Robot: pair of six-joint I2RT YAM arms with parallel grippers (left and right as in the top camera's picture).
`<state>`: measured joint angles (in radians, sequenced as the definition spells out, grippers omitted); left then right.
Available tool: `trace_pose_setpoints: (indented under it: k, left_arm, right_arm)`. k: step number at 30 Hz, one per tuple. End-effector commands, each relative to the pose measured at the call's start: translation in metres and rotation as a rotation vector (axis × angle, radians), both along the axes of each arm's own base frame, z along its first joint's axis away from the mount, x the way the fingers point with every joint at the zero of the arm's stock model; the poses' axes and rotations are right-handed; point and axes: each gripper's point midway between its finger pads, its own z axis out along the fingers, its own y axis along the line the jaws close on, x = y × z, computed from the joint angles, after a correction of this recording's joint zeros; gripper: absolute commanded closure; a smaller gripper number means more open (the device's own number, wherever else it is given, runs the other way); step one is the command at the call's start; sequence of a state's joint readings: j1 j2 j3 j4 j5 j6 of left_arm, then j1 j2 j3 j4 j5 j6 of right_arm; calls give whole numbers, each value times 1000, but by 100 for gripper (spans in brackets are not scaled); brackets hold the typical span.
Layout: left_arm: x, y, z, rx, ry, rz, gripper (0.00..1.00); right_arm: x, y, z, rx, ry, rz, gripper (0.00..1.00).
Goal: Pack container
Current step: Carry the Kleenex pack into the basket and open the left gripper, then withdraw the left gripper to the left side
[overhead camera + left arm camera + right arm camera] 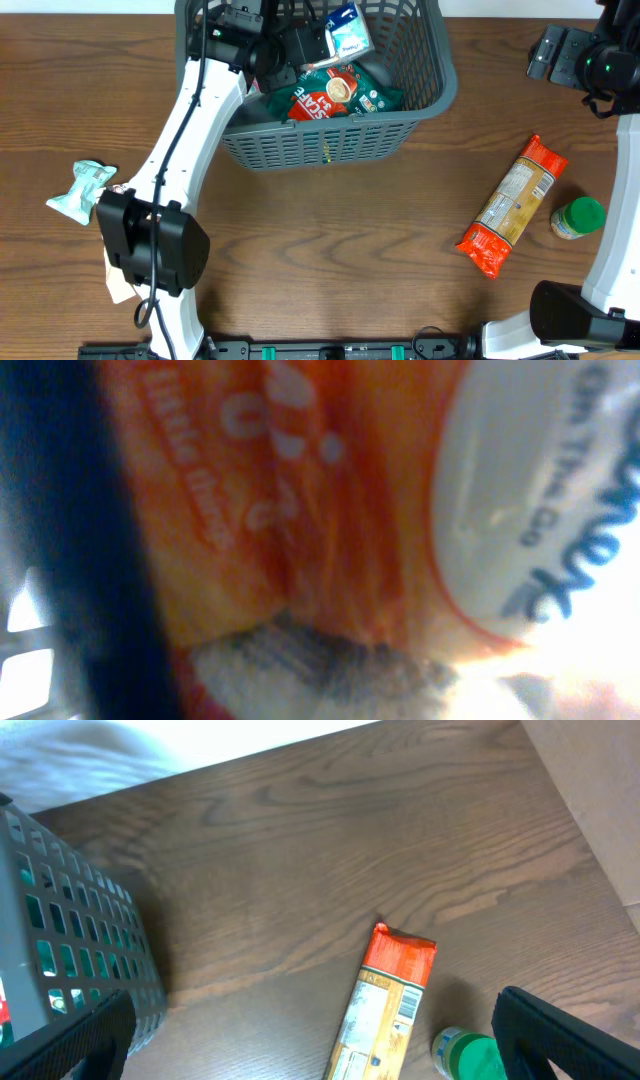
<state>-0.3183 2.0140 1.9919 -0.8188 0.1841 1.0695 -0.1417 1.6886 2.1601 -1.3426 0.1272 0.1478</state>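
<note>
**Operator:** Working from the left edge of the surface (330, 250), what is in place?

**Technician:** A mint-green packet (85, 190) lies loose at far left. The left arm (185, 115) passes beside it and reaches over the near-left rim above the container (330, 145). The left jaws are high above the contents. The wrist view shows only blurred orange wrapping and a white pack, so it cannot be told whether they are spread or pinching.

**Operator:** How is this step done well?

**Technician:** It reads as a placement inside the container. Set the item low on the bottom. Spread the jaws fully before any lift, then withdraw straight up, clear of the rim. Do not drag sideways: a jaw could catch the lattice wall or pull the coffee pack (335, 95) along.

**Operator:** Describe the container.

**Technician:** It is large, dark grey, rectangular plastic with slotted lattice sides and a thick rolled rim. It sits at the far centre of the surface, its far part cut off in the overhead view. Inside are the red-and-green coffee pack and a blue-and-white tissue pack (348, 30), with room to spare.

**Operator:** And to the right?

**Technician:** An orange pasta packet (510, 205) and a green-lidded jar (578, 218) sit just beside each other, well apart from the container, not yet packed. The right jaws are spread wide and empty, above the far right of the surface.
</note>
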Motion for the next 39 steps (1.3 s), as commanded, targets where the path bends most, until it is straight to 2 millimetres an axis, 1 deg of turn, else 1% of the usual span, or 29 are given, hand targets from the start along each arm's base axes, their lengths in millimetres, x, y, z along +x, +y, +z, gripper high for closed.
trace_pose_setpoints:
  k: [1,3,4,6,7,8,9,10,12,14,15,17,19,21,24,26,28,29,30,31,33,35,36,39]
  left_arm:
    - [-1,-3,7,-29,3,21,69]
    - [-3,-2,4,-25,19,23,64]
    - [-5,-2,3,-23,27,24,57]
    - [-7,-1,1,-21,37,27,29]
    - [-8,-1,1,-21,44,30,27]
    - [-10,0,-1,-18,53,30,27]
    - [-12,0,-2,-14,63,30,21]
    - [-13,1,-3,-12,70,31,1]
    - [-17,2,-5,-6,87,31,1]
    - [-21,4,-2,-5,94,33,1]
    - [-23,4,2,-7,89,33,1]
    - [-24,5,16,-18,56,33,1]
    - [-22,9,41,-25,-21,48,2]
    - [-19,14,71,-39,-113,75,2]
    - [-19,25,117,-81,-236,162,2]
    - [-22,42,145,-98,-309,247,2]
    - [-29,70,169,-117,-360,384,2]
    - [-33,87,177,-132,-369,466,2]
    - [-39,103,181,-141,-364,527,2]
    - [-46,121,181,-141,-347,581,2]
    - [-61,158,174,-123,-292,678,1]
    - [-76,197,162,-97,-226,786,2]
    - [-85,220,154,-79,-185,848,1]
    - [-106,268,136,-56,-91,977,1]
  right_arm:
    - [0,0,-2,-6,9,12,1]
    - [0,0,-2,-6,9,12,1]
    - [0,0,-2,-6,9,13,1]
    - [0,0,-2,-6,9,13,1]
    - [0,0,-2,-6,9,12,1]
    - [0,0,-2,-6,9,13,1]
    - [0,0,-2,-6,9,13,1]
    - [0,0,-2,-6,9,13,1]
    - [0,0,-2,-6,9,13,1]
    - [0,0,-2,-8,10,16,1]
    - [-1,0,-2,-11,13,20,1]
    - [-1,0,-2,-14,14,24,1]
    - [-1,0,-2,-14,14,24,1]
    - [-1,0,-2,-14,14,24,1]
    - [-1,0,-2,-14,14,24,1]
    - [-1,0,-2,-14,15,24,1]
    - [-1,0,-2,-14,15,24,1]
    - [-1,0,-2,-14,15,24,1]
    - [-1,0,-2,-14,16,24,1]
    - [-1,0,-3,-13,17,24,1]
    - [-1,0,-3,-13,17,24,1]
    - [-1,0,-3,-13,17,24,1]
    - [-1,0,-2,-13,17,24,1]
    - [-1,0,-3,-13,17,24,1]
